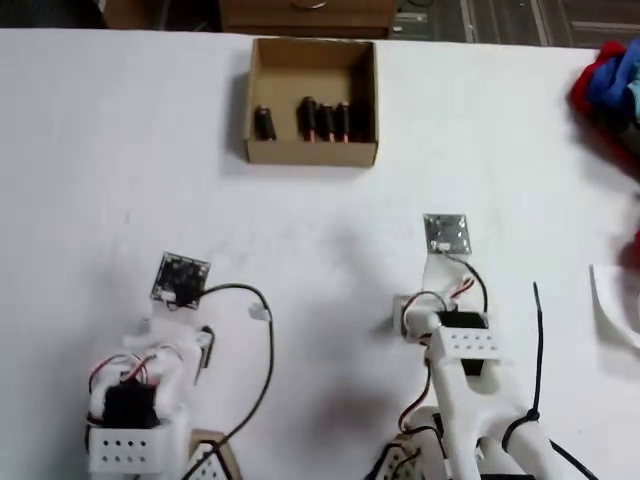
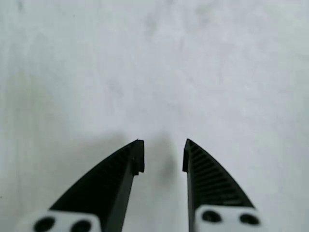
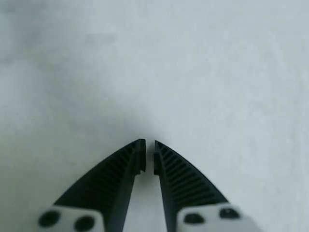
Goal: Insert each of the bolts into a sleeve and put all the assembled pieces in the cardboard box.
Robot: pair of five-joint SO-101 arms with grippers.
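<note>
We see the cardboard box [image 1: 312, 153] holding four assembled pieces [image 1: 325, 122]. Both arms sit low over the desk [image 1: 100, 150]: left end effector [image 2: 161, 157] apart, right end effector [image 3: 149, 157] nearly together.

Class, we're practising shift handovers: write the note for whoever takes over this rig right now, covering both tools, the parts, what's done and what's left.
Left tool: open, empty, over the table.
Right tool: almost shut, empty, also over the table.
Four dark pieces lie in the cardboard box: one apart, three side by side.
Done: those four are boxed.
Left: likely nothing; confirm the count.
</note>
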